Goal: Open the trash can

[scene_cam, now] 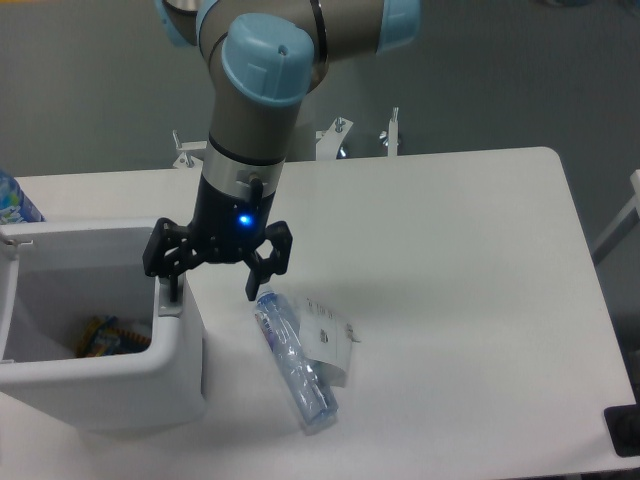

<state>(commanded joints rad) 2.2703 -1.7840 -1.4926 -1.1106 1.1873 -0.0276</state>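
Note:
The white trash can (110,385) stands at the table's front left with its top open. Its lid is swung up at the far left edge (8,285) and shows only edge-on. Inside lie coloured wrappers (100,335). My gripper (212,296) is open and hangs over the can's right rim. Its left fingertip (172,292) rests on the grey push-button tab (168,310). Its right fingertip (253,292) hangs high above the table, in view beside the cap of a crushed clear bottle (295,365).
The crushed bottle lies on the table right of the can, with a white paper label (330,340) next to it. A blue-labelled bottle (15,200) shows at the far left edge. Metal clamps (390,130) stand at the table's back edge.

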